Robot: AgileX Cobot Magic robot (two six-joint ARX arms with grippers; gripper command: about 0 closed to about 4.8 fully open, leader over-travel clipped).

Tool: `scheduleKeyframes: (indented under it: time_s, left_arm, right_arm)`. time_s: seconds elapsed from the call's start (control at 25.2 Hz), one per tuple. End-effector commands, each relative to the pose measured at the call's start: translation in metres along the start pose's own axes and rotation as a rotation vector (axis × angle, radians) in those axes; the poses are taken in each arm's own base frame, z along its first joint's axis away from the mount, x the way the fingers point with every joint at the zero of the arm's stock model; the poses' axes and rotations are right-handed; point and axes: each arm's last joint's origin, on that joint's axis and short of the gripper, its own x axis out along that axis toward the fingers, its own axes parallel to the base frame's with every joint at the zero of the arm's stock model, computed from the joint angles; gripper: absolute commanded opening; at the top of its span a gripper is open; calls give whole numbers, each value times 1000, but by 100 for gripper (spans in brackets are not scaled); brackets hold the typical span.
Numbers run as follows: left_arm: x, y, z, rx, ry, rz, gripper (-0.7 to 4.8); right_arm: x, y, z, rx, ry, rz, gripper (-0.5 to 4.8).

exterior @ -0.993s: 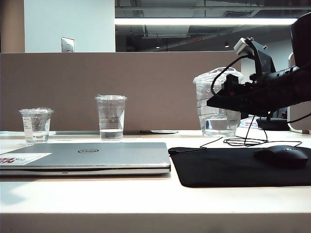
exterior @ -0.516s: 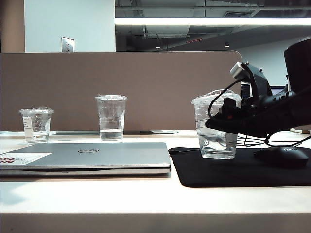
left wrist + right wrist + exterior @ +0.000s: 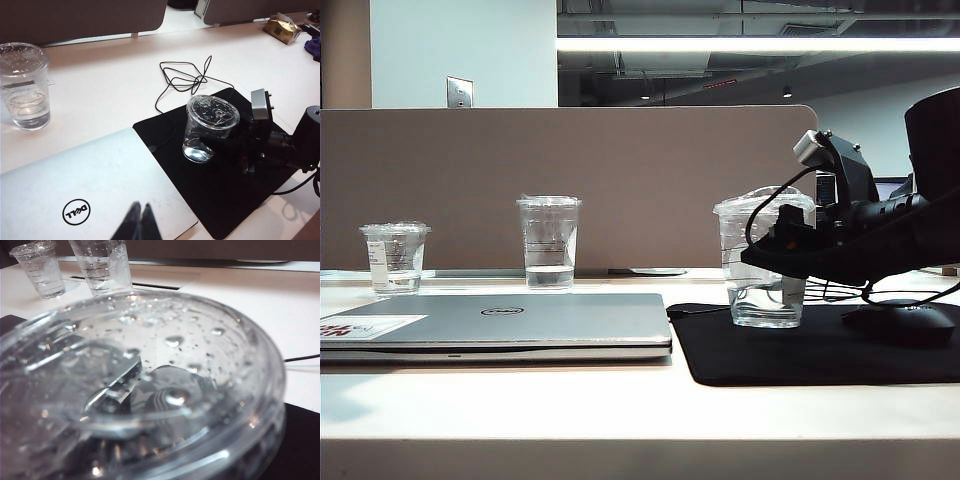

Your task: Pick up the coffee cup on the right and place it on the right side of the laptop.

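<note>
Down came my right gripper (image 3: 772, 262) with the coffee cup (image 3: 764, 258) since a second ago; now the cup stands on the black mouse pad (image 3: 790, 352), just right of the Dell laptop (image 3: 500, 325); its jaws are clamped on the cup's sides; a black mouse (image 3: 902, 322) lies beside it; my left gripper (image 3: 137, 223) hangs over the laptop lid, its fingers pressed together, holding nothing; two more clear cups (image 3: 548, 241) stand behind the laptop.

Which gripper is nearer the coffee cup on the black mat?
Right. The right gripper clasps the coffee cup on the mat; the left gripper hovers shut over the laptop.
</note>
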Motion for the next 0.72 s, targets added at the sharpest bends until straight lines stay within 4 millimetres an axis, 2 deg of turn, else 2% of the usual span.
scheduleKeyframes:
  time_s: [0.04, 0.2, 0.24, 0.36, 0.4, 0.72]
  left_arm:
    - [-1, 0, 2, 2, -14, -1, -5]
    - [-1, 0, 2, 2, -15, -1, -5]
    - [-1, 0, 2, 2, -15, -1, -5]
    - [-1, 0, 2, 2, -14, -1, -5]
    - [-1, 0, 2, 2, -14, -1, -5]
    - [-1, 0, 2, 2, -14, -1, -5]
  right_arm:
    - [1, 1, 1, 2, 4, 4, 271]
    - [1, 2, 1, 2, 8, 42, 286]
    - [1, 2, 1, 2, 9, 48, 312]
    - [1, 2, 1, 2, 9, 54, 452]
    - [1, 2, 1, 2, 9, 54, 479]
    - [-2, 3, 6, -3, -3, 54, 479]
